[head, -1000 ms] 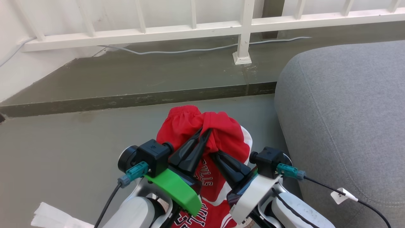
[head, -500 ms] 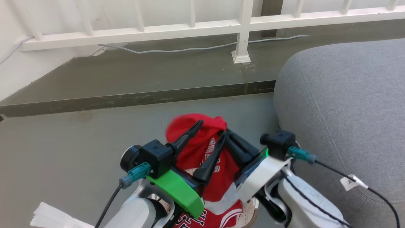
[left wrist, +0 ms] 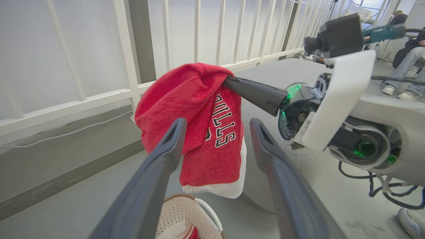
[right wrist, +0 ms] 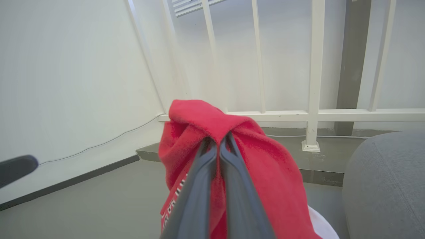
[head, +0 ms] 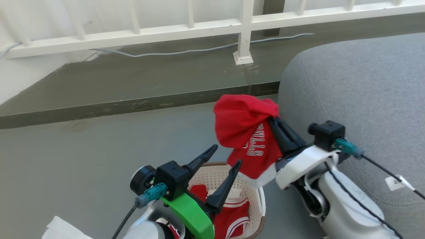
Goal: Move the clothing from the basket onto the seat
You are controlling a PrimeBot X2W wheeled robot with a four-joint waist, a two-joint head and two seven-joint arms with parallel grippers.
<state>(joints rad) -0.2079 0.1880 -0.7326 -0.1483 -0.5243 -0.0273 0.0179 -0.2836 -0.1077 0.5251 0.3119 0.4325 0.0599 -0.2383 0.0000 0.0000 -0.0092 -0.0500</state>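
Right gripper: fingers pressed together on a pinch of the red garment. The garment hangs bunched in the air, above the basket and close to the seat's near edge. I cannot tell whether it brushes that edge.

Seat: large grey cushion on my right, its rounded edge just beside the raised arm. I judge height comes first. I lift until the white hem clears the edge, swing across, and release well inside, not on the slope where cloth could slide off.

Basket: cream, perforated, on the floor under my left arm. A second red garment lies inside, next to fetch.

Left gripper: fingers wide apart, holding nothing, hovering over the basket. I would hold it clear of the hanging cloth so the hem cannot snag.
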